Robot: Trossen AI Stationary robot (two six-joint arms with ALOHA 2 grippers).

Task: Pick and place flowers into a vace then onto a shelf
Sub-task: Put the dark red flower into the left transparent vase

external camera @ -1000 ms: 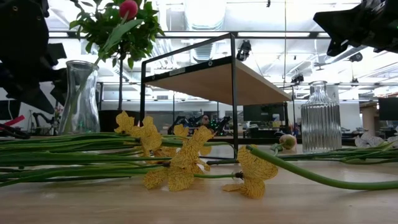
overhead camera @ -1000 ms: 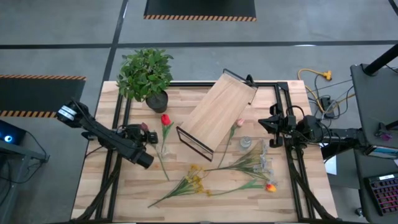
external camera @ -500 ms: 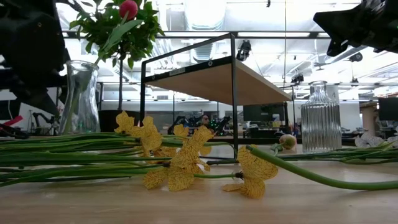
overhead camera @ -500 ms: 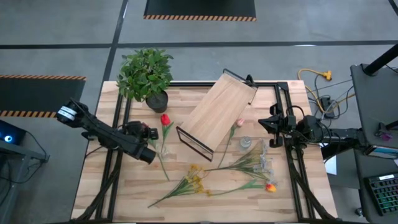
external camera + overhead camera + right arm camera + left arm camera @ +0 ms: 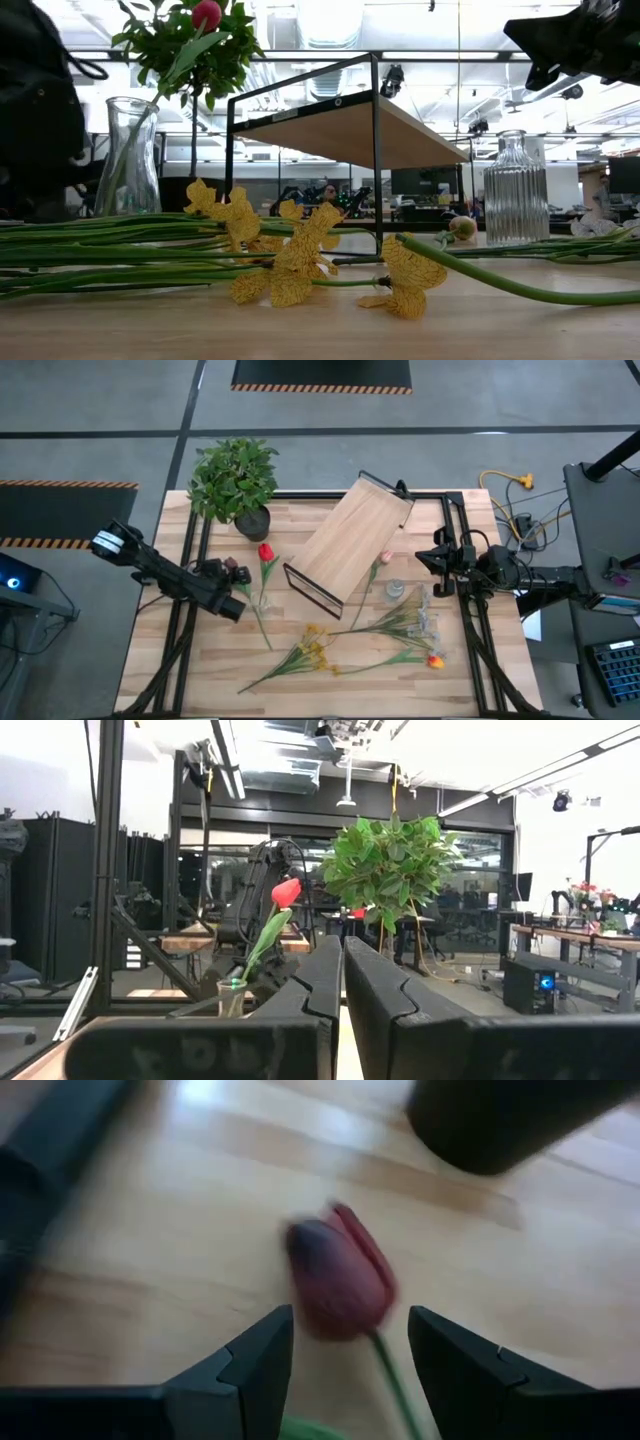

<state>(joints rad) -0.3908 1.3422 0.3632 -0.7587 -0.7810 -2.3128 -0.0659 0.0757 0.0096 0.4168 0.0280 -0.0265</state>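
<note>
Left end effector (image 5: 238, 577) lowered toward the tabletop since the earlier frame, fingers spread, dark maroon tulip (image 5: 340, 1285) just ahead between them, not pinched. Loose green-stemmed flowers (image 5: 330, 645) lie on the planked wooden table (image 5: 160, 660). Farther back, pale wood shelf (image 5: 350, 540) on black frame. Right end effector (image 5: 432, 559) parked right, pressed together.

My left gripper (image 5: 240, 576) hangs low over the table's left side, arm stretched in from the edge, fingers parted. My right gripper (image 5: 424, 560) waits at the right edge, fingers pressed together.
</note>
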